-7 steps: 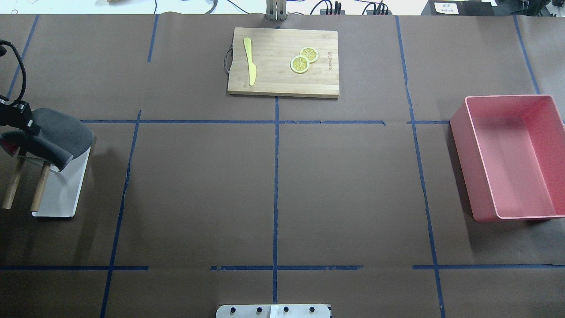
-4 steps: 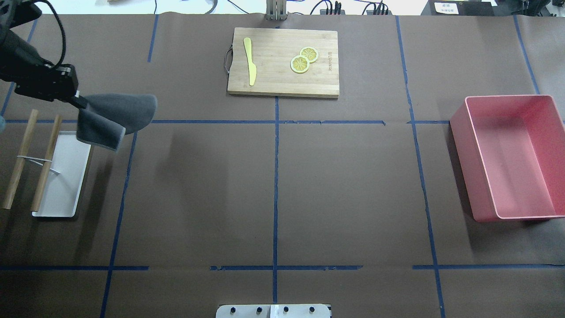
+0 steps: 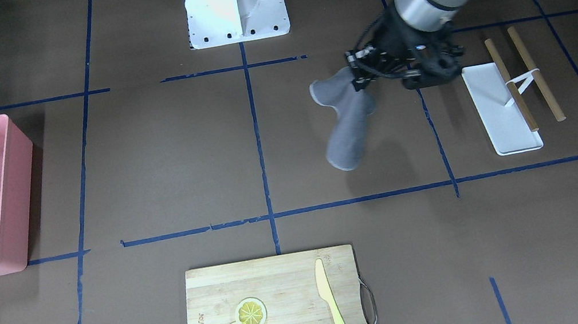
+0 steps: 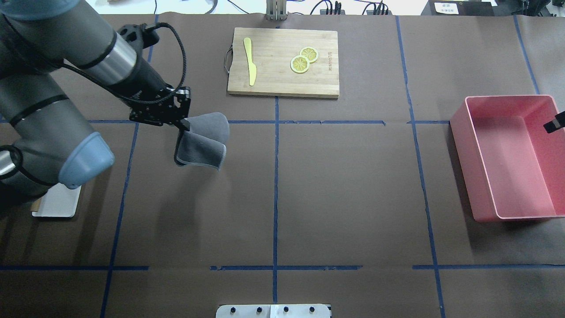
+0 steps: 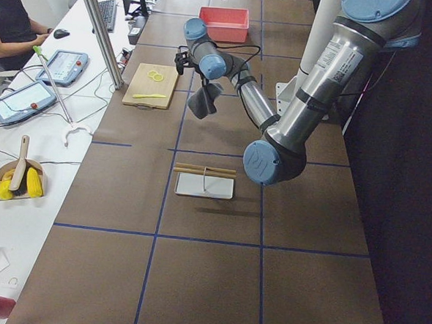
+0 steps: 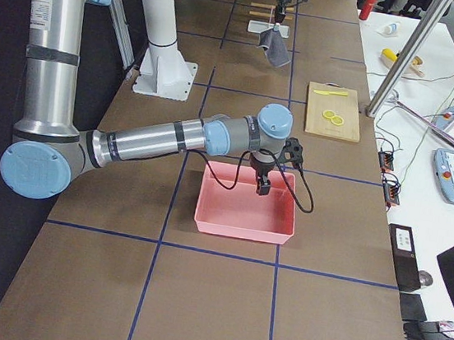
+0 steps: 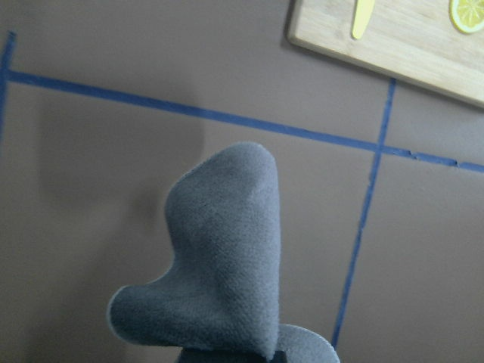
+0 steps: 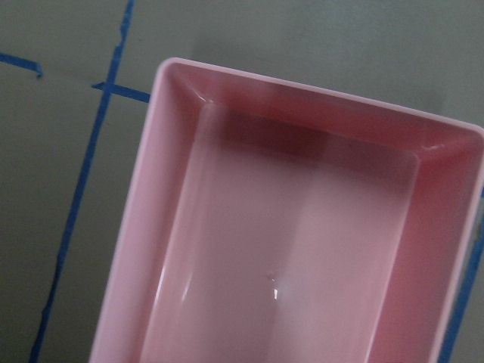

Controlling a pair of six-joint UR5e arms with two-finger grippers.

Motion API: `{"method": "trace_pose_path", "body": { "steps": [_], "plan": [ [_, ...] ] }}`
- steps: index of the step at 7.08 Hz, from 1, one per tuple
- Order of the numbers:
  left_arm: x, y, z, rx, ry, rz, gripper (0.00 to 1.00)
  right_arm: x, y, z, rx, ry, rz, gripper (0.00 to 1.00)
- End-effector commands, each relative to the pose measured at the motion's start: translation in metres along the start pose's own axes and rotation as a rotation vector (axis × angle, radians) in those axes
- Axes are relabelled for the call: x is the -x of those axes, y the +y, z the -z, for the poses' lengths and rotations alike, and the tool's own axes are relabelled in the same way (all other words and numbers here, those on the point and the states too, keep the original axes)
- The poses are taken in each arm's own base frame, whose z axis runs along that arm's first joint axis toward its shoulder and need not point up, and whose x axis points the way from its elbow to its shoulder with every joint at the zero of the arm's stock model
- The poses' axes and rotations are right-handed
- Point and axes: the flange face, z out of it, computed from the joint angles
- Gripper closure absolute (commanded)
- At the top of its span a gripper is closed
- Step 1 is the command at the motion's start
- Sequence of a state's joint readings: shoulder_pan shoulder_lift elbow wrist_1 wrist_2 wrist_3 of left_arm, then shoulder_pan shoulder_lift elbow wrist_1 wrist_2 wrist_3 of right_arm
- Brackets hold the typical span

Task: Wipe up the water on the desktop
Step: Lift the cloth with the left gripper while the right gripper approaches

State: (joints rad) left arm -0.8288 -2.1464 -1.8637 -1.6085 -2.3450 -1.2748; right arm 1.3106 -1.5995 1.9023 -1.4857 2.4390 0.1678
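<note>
My left gripper (image 4: 183, 123) is shut on a folded grey cloth (image 4: 203, 142) and holds it hanging over the desktop (image 4: 344, 190), left of the centre tape line. The cloth also shows in the front view (image 3: 346, 118) and covers the lower middle of the left wrist view (image 7: 219, 280). The desktop is a dark-brown surface with blue tape lines; I see no water on it. My right gripper (image 4: 555, 123) shows only as a dark tip at the right edge, above the pink bin (image 4: 485, 194). I cannot tell if it is open or shut.
A bamboo cutting board (image 4: 273, 84) with a yellow knife (image 4: 250, 62) and two lemon slices (image 4: 303, 59) lies at the far middle. A white tray (image 3: 501, 111) with a wooden rack (image 3: 525, 75) stands at the left side. The robot base (image 3: 235, 2) is at the near edge.
My left arm has swung from the rack at the left edge to the right, carrying the grey cloth out over the desktop. The right gripper tip has come into view over the bin.
</note>
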Motion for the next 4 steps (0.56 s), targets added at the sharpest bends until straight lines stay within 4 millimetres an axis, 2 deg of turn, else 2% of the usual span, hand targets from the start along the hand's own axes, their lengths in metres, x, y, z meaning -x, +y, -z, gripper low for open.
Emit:
{"method": "trace_pose_path", "body": {
  "steps": [1, 2, 3, 4],
  "plan": [
    [-0.057, 0.023, -0.019, -0.012, 0.017, 0.013, 1.00, 0.071, -0.010, -0.021, -0.141, -0.074, 0.033, 0.00],
    [-0.063, 0.025, -0.019, -0.009, 0.023, 0.012, 1.00, 0.106, -0.010, -0.036, -0.206, -0.105, 0.041, 0.00],
    [-0.073, 0.024, -0.018, -0.011, 0.030, 0.007, 1.00, 0.146, -0.020, -0.047, -0.272, -0.117, 0.070, 0.00],
    [-0.078, 0.024, -0.020, -0.008, 0.029, 0.010, 1.00, 0.168, -0.020, -0.046, -0.301, -0.114, 0.102, 0.00]
  ]
}}
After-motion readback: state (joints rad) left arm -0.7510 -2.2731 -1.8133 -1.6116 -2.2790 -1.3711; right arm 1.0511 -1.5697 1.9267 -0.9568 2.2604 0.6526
